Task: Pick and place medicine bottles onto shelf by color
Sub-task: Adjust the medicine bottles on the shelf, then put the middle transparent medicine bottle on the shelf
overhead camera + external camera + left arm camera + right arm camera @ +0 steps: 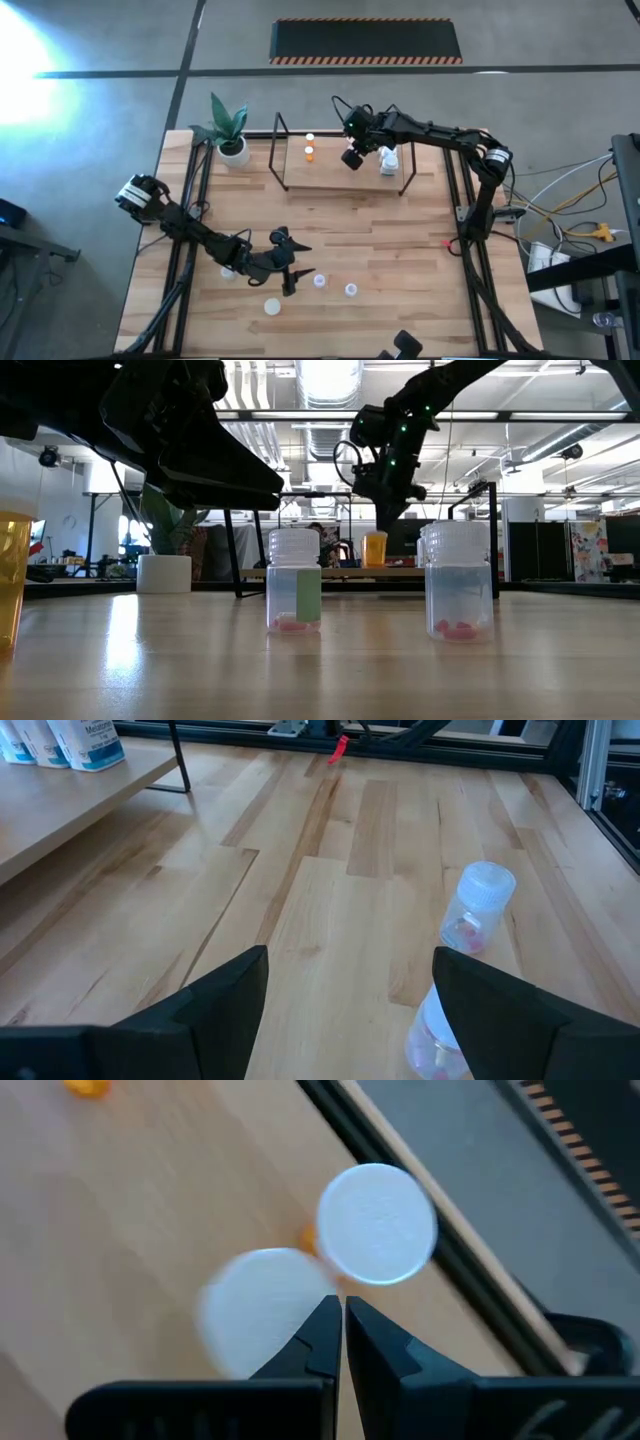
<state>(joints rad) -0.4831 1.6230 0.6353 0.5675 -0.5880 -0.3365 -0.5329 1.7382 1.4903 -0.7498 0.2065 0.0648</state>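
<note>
Left gripper (297,268) hovers low over the tabletop (400,250) near its middle, fingers (215,1005) spread wide, nothing between them. Two clear bluish bottles (320,281) (351,290) stand just beside it, toward the front right; in the left wrist view they sit just ahead of one finger, not gripped. One white-capped bottle (272,306) stands closer to the front edge, another (229,272) is partly hidden under the left arm. Right gripper (352,158) hangs above the shelf (330,180) at the back of the tabletop, fingers (320,1342) pressed together, holding nothing. Two orange bottles (309,152) stand on the shelf board's left part, white bottles (389,160) near its right end. Potted plant (230,135) at the back left corner.
</note>
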